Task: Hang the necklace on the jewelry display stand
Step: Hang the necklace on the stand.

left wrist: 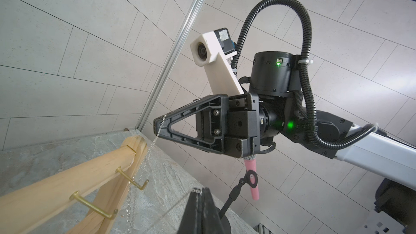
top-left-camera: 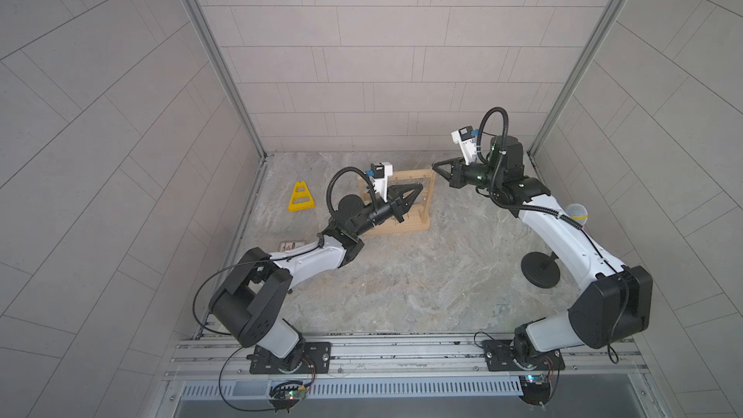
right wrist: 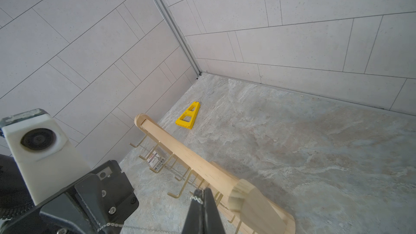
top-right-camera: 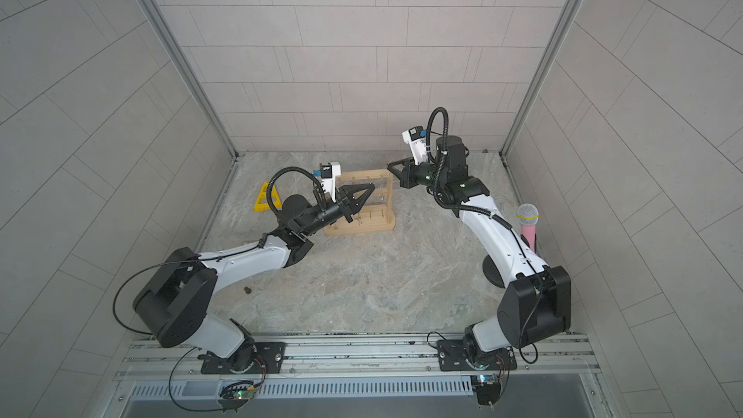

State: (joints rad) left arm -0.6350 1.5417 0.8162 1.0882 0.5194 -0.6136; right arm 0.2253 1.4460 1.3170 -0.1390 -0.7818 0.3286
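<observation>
The jewelry display stand (top-left-camera: 406,227) (top-right-camera: 374,227), a pale wooden rack with brass hooks (left wrist: 135,182), stands at the back middle of the table. The necklace (left wrist: 148,149), a thin silver chain, runs from my right gripper (left wrist: 157,127) down past the stand's top bar (left wrist: 67,176) and close by a hook. My left gripper (top-left-camera: 420,186) (top-right-camera: 372,186) (left wrist: 201,191) is in front of the rack's upper part, shut on the necklace. My right gripper (top-left-camera: 434,166) (top-right-camera: 389,166) (right wrist: 201,193) is shut on the necklace (right wrist: 197,198) beside the stand's right upright (right wrist: 245,196).
A yellow triangular frame (top-left-camera: 300,198) (right wrist: 188,117) lies at the back left. A pink microphone (top-right-camera: 527,221) (left wrist: 253,176) on a black round-based holder stands at the right, partly behind my right arm. A small card (top-left-camera: 290,246) lies near my left arm.
</observation>
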